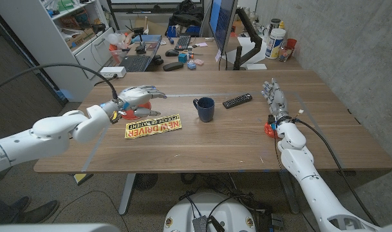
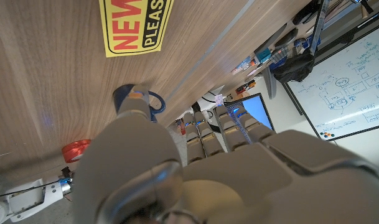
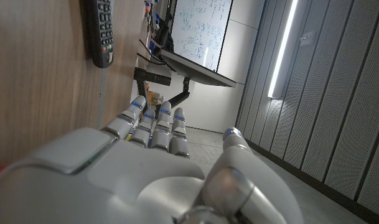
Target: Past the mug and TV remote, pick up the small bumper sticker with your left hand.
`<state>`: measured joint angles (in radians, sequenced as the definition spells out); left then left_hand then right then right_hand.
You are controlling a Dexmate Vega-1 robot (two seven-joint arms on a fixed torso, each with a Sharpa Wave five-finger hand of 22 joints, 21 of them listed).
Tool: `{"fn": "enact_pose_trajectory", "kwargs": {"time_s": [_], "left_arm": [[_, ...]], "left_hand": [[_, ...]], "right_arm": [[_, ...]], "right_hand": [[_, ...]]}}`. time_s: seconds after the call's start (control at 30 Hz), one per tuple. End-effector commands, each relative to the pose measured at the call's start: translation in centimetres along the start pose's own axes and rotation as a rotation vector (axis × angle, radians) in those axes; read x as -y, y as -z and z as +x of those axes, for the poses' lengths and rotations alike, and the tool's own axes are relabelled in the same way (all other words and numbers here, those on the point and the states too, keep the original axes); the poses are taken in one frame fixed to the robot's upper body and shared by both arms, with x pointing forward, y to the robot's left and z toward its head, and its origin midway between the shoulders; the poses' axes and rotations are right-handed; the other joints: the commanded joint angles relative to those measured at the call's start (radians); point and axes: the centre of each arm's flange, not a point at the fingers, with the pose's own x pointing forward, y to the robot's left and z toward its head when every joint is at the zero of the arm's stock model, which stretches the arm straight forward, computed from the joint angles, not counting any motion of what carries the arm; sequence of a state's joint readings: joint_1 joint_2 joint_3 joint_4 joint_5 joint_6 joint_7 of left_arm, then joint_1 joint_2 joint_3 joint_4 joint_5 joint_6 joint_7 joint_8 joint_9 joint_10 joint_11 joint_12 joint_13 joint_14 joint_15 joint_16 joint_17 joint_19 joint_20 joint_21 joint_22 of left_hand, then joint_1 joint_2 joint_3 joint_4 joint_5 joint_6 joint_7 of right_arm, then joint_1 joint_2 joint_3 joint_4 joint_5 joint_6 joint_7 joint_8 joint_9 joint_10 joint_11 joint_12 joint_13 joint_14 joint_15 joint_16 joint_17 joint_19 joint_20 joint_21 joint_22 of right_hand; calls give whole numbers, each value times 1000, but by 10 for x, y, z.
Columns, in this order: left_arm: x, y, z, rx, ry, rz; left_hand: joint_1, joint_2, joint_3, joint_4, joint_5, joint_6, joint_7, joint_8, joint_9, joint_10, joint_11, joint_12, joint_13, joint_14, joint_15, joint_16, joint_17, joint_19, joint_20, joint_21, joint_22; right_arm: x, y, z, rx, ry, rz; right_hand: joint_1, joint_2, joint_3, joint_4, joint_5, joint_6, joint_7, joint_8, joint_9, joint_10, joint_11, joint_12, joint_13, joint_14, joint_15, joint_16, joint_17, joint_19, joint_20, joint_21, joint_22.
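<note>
Evenly and brightly lit from overhead, with soft, short shadows beside the mug (image 1: 204, 108). Mild sheen on the table (image 1: 215, 145) behind the mug. Wide-angle bending toward picture edges. Close hand surfaces blurred in wrist views.

The head view looks down from above the table's (image 1: 202, 145) near edge across the whole tabletop. The left wrist view sits close behind the left hand (image 2: 195, 174), turned on its side, sharing the mug (image 2: 139, 102) and sticker (image 2: 134, 25). The right wrist view shares the remote (image 3: 99, 31)
</note>
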<state>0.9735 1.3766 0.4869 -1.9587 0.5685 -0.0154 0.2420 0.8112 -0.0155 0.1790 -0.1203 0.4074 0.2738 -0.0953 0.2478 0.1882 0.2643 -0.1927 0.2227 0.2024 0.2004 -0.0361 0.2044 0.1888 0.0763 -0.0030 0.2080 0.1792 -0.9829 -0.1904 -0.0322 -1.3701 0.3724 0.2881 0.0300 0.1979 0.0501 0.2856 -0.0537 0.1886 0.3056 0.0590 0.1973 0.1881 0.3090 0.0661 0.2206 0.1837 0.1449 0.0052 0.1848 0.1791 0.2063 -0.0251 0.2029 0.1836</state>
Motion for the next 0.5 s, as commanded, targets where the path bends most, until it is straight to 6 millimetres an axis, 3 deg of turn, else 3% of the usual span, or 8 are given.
{"fn": "enact_pose_trajectory", "kwargs": {"time_s": [0.03,0.5], "left_arm": [[-2,5,9,26,22,72],[-2,2,23,113,69,125]], "left_hand": [[8,-5,0,-4,9,9,-4,5,5,10,-2,-1,4,12,-100,3,1,12,4,7,5],[8,-7,-2,-2,13,8,-10,4,6,9,-3,-4,4,14,-105,2,2,16,5,8,6]], "right_arm": [[3,1,-4,3,23,10],[5,-7,-6,16,48,-6]], "right_hand": [[-7,1,0,0,7,5,-1,0,2,7,2,0,3,13,0,0,1,-2,-2,-1,2],[-8,0,-1,-1,8,6,-3,0,2,8,1,0,3,12,0,0,1,-2,-1,-1,2]]}}
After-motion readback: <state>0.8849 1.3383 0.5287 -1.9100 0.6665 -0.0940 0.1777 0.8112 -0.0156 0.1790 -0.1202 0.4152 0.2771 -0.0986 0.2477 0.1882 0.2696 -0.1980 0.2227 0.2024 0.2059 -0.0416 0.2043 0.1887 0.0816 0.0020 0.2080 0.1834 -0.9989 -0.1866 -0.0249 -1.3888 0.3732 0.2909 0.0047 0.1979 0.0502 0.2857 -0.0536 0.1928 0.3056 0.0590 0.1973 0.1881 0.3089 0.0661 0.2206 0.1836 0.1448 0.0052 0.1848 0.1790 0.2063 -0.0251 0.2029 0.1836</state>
